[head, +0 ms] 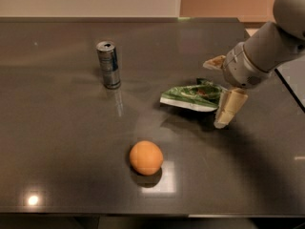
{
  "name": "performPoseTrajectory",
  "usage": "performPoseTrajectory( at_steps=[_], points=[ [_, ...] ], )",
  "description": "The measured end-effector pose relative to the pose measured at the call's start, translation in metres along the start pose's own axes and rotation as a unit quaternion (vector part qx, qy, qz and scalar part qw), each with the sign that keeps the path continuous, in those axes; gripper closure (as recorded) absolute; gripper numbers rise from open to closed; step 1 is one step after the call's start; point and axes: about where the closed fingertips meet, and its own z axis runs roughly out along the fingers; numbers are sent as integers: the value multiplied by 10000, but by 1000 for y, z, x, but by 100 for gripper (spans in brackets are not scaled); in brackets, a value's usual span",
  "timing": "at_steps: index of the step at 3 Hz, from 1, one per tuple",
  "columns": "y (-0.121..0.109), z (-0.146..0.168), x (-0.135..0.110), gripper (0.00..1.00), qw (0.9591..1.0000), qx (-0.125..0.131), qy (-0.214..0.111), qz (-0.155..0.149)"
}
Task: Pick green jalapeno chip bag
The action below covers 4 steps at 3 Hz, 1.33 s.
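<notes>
Perhaps an office kitchenette: dark countertop (71, 175), jaws at right.

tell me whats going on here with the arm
The robot's gripper sits at the right end of the green jalapeno chip bag on the dark table, fingers open on either side of that end, not yet closed on it. A can stands upright at back left and an orange ball lies nearer the front.
</notes>
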Motion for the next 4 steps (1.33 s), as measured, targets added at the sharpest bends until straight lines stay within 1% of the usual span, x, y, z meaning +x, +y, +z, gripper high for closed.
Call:
performPoseTrajectory(
  at_steps=[1,2,4],
  points=[
    [-3,9,0,0,10000,-54,2,-3],
    [-2,15,-1,18,9999,-106,-14,18],
    [2,18,2,64,9997,-203,-26,134]
  ],
)
